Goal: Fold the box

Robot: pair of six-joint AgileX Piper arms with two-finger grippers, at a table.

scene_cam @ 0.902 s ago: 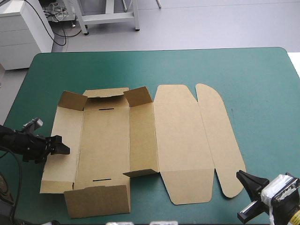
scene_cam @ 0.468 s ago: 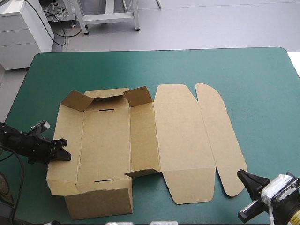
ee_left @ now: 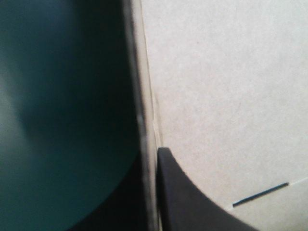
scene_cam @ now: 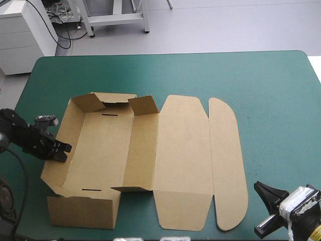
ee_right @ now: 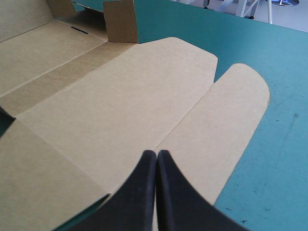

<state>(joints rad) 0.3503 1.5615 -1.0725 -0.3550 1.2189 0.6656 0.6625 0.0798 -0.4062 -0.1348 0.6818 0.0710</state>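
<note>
The box [scene_cam: 105, 145], a cut sheet of brown board, lies on the left half of the teal-green covered surface [scene_cam: 271, 100], its long sides running from the near edge toward the far edge. By my reading the fold is barely begun. The long left wall [scene_cam: 70, 125] is tipped up, and the short far-end flaps [scene_cam: 118, 100] stand raised. The near-end panel [scene_cam: 83, 212] is bent at its crease but not tucked. The inner strip [scene_cam: 140, 150] beside the base looks only slightly lifted. The broad lid panel [scene_cam: 183, 155] and its rounded tuck flap [scene_cam: 228, 160] lie flat toward the middle of the surface. Left to do: square up both long walls and tuck the end panels.

The left hand [scene_cam: 61, 150] is pinching the raised left wall about midway along it. In its wrist view one black finger [ee_left: 192, 202] presses the wall's inner face, with the board's edge just beside it; the other finger shows dark on the wall's outer side. The right hand [scene_cam: 264, 193] hangs at the near right corner of the surface, near the rounded flap's near end. Its black fingers [ee_right: 144, 192] are pressed together in one point, holding nothing.
</note>
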